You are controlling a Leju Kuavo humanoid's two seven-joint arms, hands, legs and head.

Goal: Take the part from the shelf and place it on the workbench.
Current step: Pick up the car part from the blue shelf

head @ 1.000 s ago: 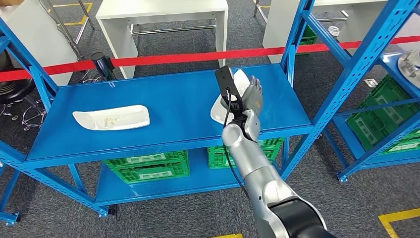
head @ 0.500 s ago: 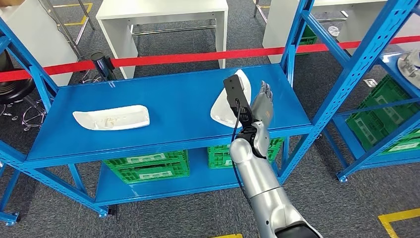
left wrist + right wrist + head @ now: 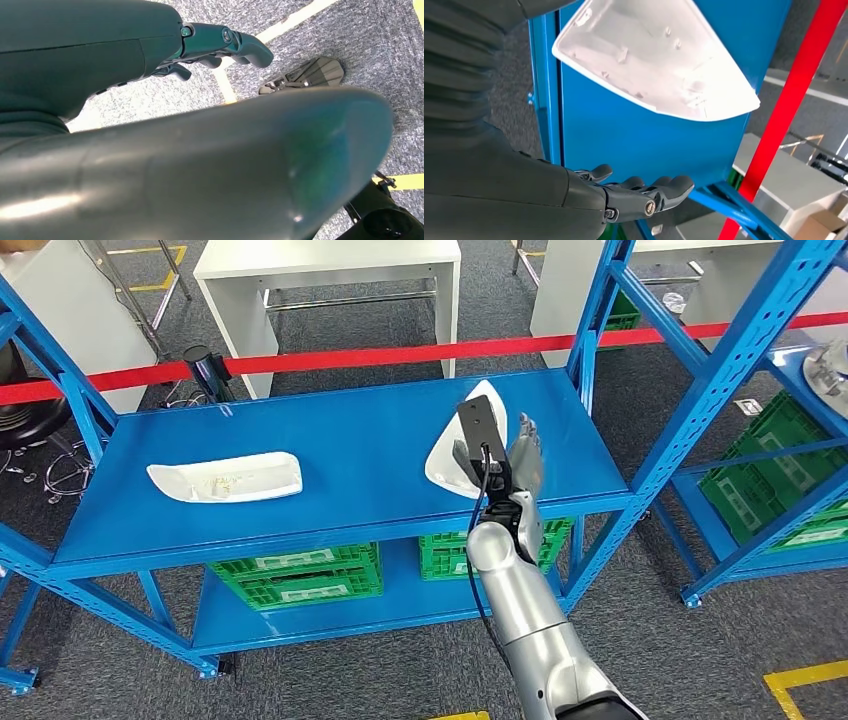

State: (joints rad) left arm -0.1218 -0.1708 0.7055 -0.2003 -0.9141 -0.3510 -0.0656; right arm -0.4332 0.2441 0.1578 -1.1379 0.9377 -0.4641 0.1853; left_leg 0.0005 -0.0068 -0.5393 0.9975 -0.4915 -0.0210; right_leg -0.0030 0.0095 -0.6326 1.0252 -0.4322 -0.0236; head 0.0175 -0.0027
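Head view: the right hand [image 3: 524, 455] hovers open, holding nothing, just right of the white part [image 3: 452, 455] on the blue shelf [image 3: 350, 455].

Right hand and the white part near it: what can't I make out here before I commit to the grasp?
- White part: in the head view, the wrist camera and right hand cover its right side.
- Contact: the right wrist view shows the fingers spread apart from the part; their height over the shelf is unclear.
- Left hand: out of the head view, but plain in the left wrist view.
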